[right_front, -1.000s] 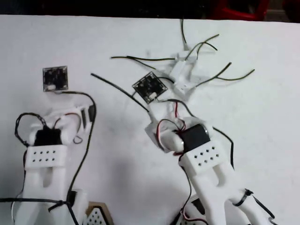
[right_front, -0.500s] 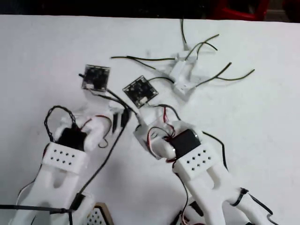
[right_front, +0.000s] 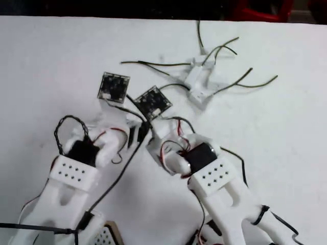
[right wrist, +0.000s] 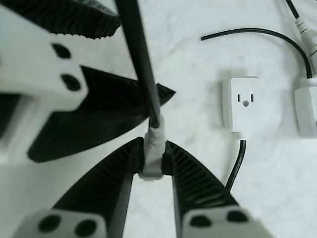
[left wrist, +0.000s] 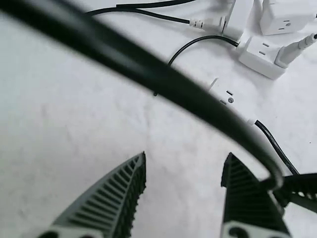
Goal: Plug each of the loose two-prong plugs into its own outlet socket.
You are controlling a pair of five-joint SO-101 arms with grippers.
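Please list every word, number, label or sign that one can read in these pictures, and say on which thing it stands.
No text can be read in any view.
White outlet socket: only slots and a round hole, no print.
Black square board and a second board: pale marks, too small to read.
Plug in the right gripper: no marking visible.

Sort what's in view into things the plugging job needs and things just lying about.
For the job: plug, clamped in the right gripper; lone outlet socket near it; cluster of outlet sockets with cords; left gripper, open.
Lying about: red object beyond the table; perforated piece at the table's near edge.
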